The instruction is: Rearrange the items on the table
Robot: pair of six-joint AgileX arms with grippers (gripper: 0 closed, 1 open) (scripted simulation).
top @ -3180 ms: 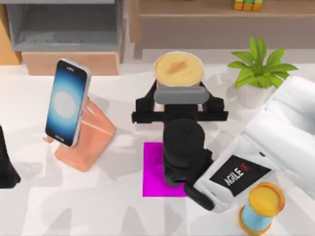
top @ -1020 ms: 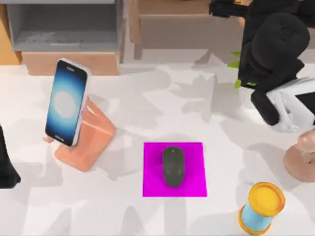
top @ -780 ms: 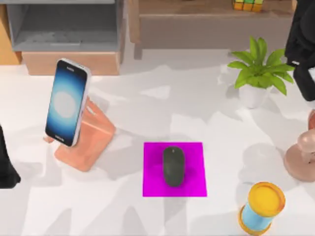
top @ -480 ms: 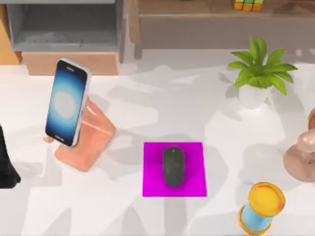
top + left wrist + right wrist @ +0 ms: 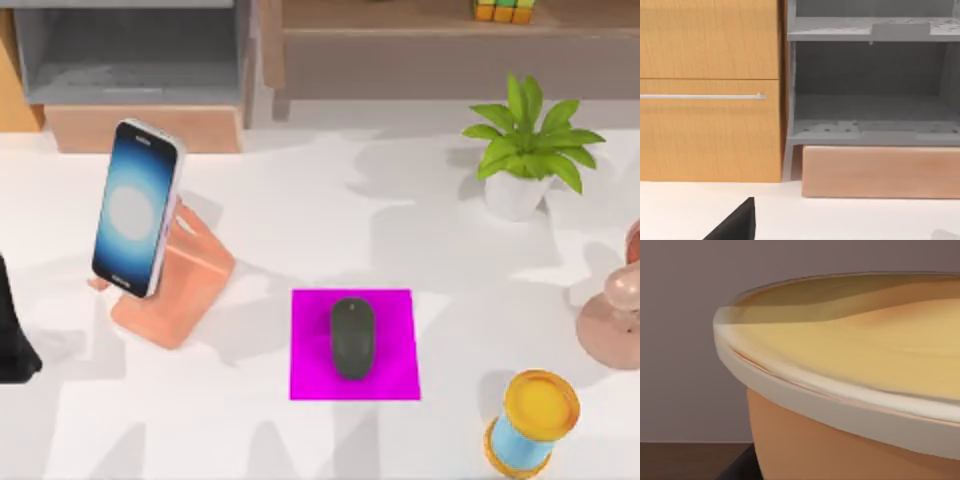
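Observation:
The dark grey mouse [image 5: 352, 338] lies on a magenta mat [image 5: 310, 380] in the middle of the white table [image 5: 300, 220]. At the left, the smartphone [image 5: 136, 207] leans with its screen glowing on a salmon stand [image 5: 185, 285]. The orange drink cup [image 5: 840, 450] with its creamy top looms very close in the right wrist view. My right gripper is shut on it, with a dark piece of the gripper [image 5: 740, 467] showing beside the cup's wall. A grey wall stands behind the cup. My left arm [image 5: 12, 330] is parked at the table's left edge.
A green plant in a white pot [image 5: 520, 150] stands at the back right. A blue spool with yellow ends [image 5: 530, 420] sits at the front right. A rosy-brown stand [image 5: 612, 320] is at the right edge. Shelves and a wooden box [image 5: 880, 170] line the back.
The right arm lifted the cup from behind the mat, swung up and right, and left the top view. The mouse on the mat came into sight. Phone, plant and spool stayed put.

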